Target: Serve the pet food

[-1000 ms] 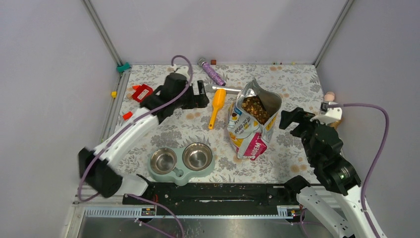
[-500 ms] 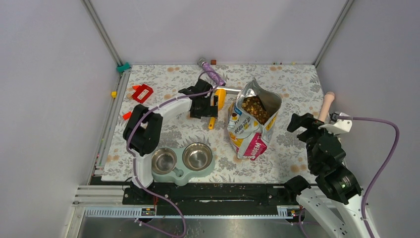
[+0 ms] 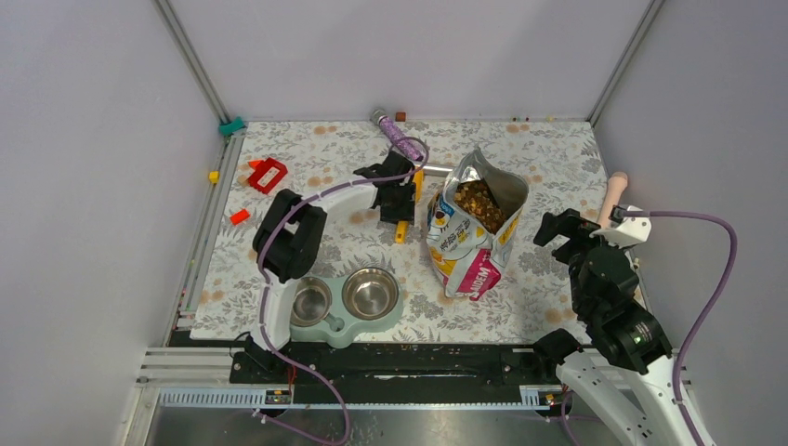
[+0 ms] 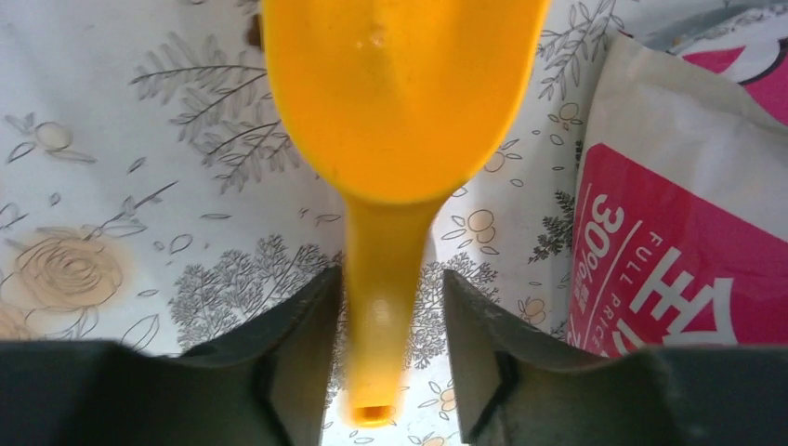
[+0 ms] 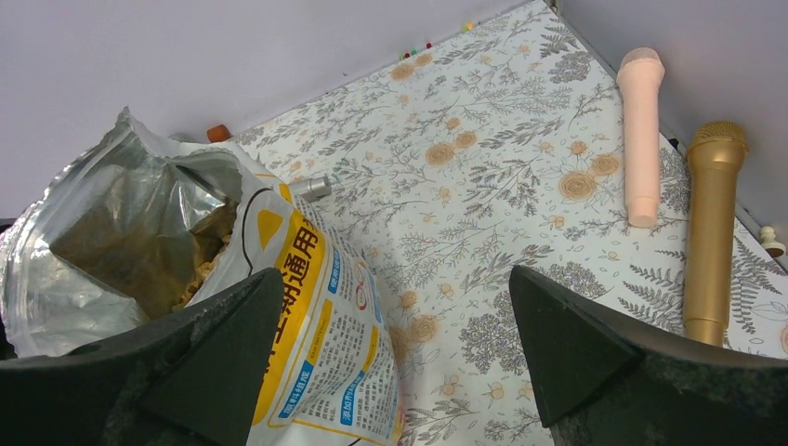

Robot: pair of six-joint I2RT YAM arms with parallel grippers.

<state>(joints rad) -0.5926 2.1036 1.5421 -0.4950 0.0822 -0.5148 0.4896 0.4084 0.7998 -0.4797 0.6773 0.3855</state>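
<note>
Food bag (image 4: 678, 232): "FULL PRICE" (pink panel)

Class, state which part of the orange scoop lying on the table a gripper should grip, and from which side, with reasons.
Grip the orange scoop by its slim handle, from above, straddling it: it lies flat, straight and narrow, whereas the cup is too wide.

Pet food (image 3: 479, 203): small brown and tan dry pellets, loosely heaped inside an open foil bag (image 3: 460, 251). The bag stands upright, leaning slightly, right of the table's middle, with its mouth spread wide. The heap sits below the rim. No pellets show in the bowls.
</note>
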